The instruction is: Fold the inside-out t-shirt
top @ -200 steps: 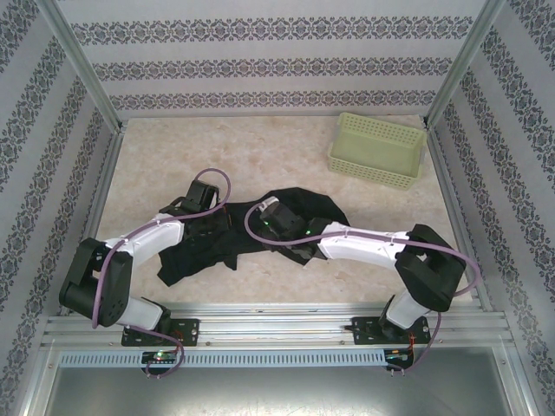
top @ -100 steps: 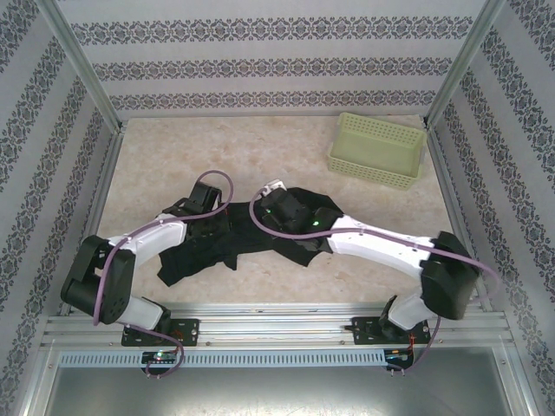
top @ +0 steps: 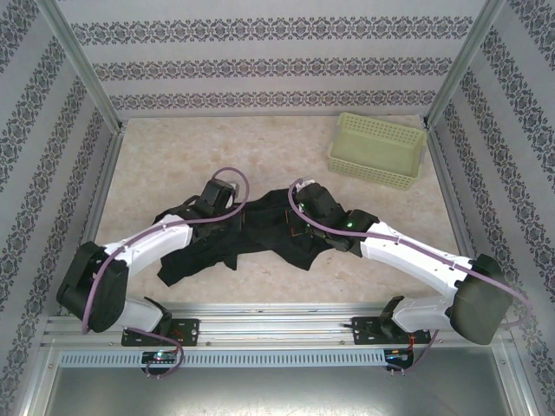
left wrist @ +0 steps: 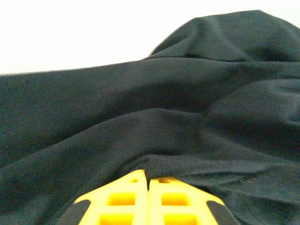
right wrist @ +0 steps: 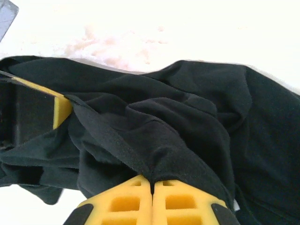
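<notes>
Since the t-shirt (top: 264, 232), bunched on the surface (top: 217, 147) under and between my left pincer (left wrist: 148, 174) and right pincer (right wrist: 152, 179), looks soft, light and floppy, I think a hem is best to hold, and each pincer is pressed together on a fold.

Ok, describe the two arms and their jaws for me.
Both arms have white shells between black joints: left arm, right arm. A purple cable runs along each. The jaws are yellow with square recesses and dark outer corners.
</notes>
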